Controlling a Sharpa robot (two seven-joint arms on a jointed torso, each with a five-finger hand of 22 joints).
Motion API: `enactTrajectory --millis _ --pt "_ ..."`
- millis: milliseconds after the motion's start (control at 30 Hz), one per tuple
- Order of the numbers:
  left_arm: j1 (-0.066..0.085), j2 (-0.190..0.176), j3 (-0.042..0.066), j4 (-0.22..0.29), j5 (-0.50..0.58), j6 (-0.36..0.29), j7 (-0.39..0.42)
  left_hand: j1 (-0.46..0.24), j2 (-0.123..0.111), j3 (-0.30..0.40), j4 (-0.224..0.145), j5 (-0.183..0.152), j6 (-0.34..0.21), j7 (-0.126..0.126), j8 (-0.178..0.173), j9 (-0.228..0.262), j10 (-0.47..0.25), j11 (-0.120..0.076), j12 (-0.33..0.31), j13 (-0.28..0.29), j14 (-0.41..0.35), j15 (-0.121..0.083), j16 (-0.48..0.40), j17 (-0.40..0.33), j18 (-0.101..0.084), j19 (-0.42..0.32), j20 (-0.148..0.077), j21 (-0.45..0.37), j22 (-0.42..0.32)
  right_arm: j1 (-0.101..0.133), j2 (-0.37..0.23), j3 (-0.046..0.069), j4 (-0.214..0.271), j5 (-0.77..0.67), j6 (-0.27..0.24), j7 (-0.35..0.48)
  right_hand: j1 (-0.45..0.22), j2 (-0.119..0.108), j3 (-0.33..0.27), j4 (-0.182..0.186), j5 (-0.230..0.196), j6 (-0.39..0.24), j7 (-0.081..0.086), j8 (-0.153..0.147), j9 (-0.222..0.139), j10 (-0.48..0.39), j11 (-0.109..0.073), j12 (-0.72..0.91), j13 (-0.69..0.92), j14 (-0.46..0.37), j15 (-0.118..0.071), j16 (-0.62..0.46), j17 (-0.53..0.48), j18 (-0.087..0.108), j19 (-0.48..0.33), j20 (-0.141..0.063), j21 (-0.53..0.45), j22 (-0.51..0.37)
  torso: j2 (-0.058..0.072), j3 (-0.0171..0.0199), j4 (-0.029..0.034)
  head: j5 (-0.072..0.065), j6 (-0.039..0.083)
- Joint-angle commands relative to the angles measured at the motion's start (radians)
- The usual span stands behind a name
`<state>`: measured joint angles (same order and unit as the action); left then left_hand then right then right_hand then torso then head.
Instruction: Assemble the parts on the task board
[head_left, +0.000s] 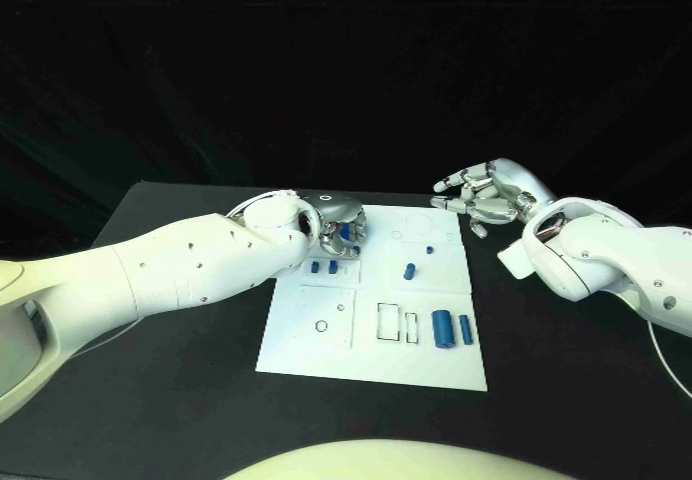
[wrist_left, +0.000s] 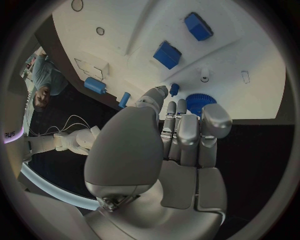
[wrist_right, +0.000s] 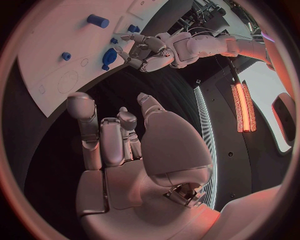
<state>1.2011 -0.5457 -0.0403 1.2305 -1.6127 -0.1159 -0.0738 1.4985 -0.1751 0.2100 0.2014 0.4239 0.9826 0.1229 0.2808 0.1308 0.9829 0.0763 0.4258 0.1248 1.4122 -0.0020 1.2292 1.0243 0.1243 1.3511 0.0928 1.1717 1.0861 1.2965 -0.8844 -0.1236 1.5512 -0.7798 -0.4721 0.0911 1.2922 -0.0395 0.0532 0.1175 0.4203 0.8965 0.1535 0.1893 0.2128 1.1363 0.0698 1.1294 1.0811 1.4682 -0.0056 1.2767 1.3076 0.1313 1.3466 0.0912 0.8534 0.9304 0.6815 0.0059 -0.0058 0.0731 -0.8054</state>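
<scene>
- The task board (head_left: 378, 345), a white plate, lies in the middle of the black table (head_left: 188, 400)
- Small blue parts rest on it: two cylinders (head_left: 450, 329) lying near its right edge, a small peg (head_left: 411, 269) towards the middle, and two blocks (head_left: 325, 267) close to the left robot hand
- A blue gear (wrist_left: 200, 101) sits at the board's far left corner, right at the fingertips (wrist_left: 178, 107) of the left robot hand (head_left: 335, 228)
- The left robot hand is over that corner with fingers curled close together; whether it grips the gear, I cannot tell
- The right robot hand (head_left: 488, 196) hovers off the board's far right corner, above the table, fingers spread and loosely curled, holding nothing
</scene>
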Motion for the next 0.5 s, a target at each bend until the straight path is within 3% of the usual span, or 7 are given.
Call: enactTrajectory --millis 33,500 --pt "-0.001 0.006 0.001 -0.006 -0.01 0.027 0.005 0.007 0.003 0.007 0.0 0.005 0.011 0.0 -0.008 -0.001 0.008 0.0 -0.006 -0.002 0.007 0.0 0.01 0.005 -0.019 0.01 -0.002 0.009 0.009 0.0 0.001 0.0 0.001 -0.002 -0.003 0.006 0.011 -0.002 0.005 0.0 0.005 -0.006 0.002 0.003 0.002 -0.004 -0.001 0.0 0.001 0.009 -0.004 -0.006 0.015 0.009 -0.009 -0.001 -0.007 0.0 0.0 0.0 0.0 -0.001 -0.001" --pt "-0.005 0.022 0.001 -0.035 -0.007 0.051 0.007 0.016 0.009 0.02 -0.004 0.005 0.018 0.001 -0.016 -0.002 0.02 -0.003 -0.014 -0.006 0.008 -0.003 0.013 0.001 -0.019 0.01 -0.005 0.013 0.014 0.0 0.002 0.001 0.004 -0.002 -0.002 0.006 0.011 -0.002 0.005 0.0 0.005 -0.005 0.002 0.003 0.002 -0.003 -0.001 -0.001 -0.001 0.009 -0.004 -0.007 0.015 0.009 -0.009 -0.001 -0.007 -0.001 0.0 0.0005 -0.0003 -0.003 -0.002"
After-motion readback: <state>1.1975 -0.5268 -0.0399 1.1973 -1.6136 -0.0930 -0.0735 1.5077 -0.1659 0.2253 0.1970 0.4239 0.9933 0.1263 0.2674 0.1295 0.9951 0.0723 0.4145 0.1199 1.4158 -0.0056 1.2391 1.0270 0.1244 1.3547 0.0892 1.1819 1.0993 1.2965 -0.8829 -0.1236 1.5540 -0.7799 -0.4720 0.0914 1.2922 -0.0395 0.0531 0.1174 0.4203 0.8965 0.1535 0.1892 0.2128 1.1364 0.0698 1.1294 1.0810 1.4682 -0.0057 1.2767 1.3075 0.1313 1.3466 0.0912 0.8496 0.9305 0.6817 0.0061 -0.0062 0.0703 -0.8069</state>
